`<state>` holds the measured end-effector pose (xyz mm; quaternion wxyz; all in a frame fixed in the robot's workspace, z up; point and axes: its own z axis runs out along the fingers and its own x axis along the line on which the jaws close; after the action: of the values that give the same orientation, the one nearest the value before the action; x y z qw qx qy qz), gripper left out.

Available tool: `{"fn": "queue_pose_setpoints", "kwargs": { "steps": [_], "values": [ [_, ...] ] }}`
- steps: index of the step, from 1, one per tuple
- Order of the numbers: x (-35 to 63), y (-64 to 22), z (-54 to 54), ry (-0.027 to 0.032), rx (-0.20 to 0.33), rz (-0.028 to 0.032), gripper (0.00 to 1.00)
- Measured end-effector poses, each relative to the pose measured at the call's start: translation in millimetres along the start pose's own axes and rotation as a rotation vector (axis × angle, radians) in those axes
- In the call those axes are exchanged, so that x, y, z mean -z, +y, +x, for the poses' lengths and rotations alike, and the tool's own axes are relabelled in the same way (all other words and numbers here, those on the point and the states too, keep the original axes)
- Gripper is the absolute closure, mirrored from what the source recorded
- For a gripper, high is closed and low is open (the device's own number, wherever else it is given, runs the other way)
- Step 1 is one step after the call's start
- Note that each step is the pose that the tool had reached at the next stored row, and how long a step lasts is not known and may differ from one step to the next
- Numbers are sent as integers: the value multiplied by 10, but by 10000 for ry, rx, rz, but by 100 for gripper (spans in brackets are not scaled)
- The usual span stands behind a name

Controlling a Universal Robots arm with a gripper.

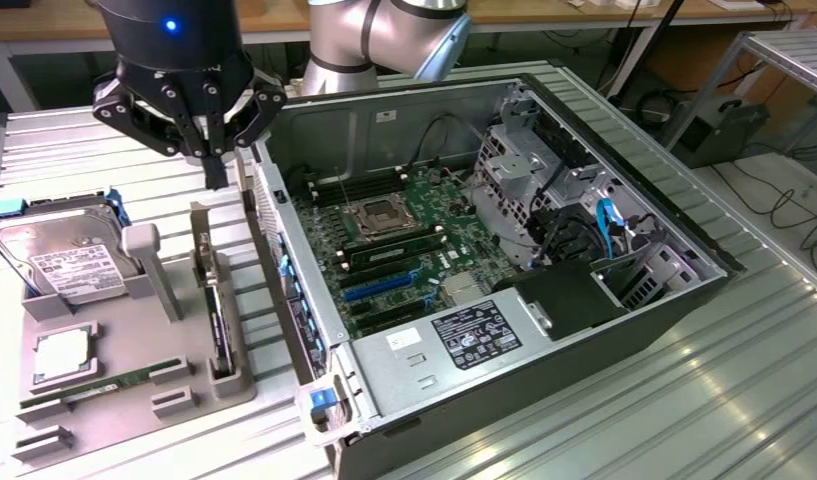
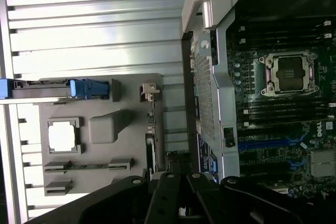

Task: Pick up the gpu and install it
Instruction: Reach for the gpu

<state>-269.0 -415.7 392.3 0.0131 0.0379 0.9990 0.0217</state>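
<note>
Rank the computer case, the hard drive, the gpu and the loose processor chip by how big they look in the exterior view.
1. computer case
2. hard drive
3. processor chip
The gpu stands edge-on in its holder, showing just a long thin strip, so it can't be ranked fairly.

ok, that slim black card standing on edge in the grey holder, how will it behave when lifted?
Likely stiff: the slim black card stands straight on edge in the grey slotted holder. Probably light for its length, being so thin. Could bind if lifted crooked, since the holder's posts hug it.
</note>
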Motion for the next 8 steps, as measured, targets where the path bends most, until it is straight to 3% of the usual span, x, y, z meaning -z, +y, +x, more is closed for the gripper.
{"fn": "queue_pose_setpoints", "kwargs": {
  "steps": [8],
  "values": [
    [-3, -18, 12, 0, 0, 0, 89]
  ]
}}
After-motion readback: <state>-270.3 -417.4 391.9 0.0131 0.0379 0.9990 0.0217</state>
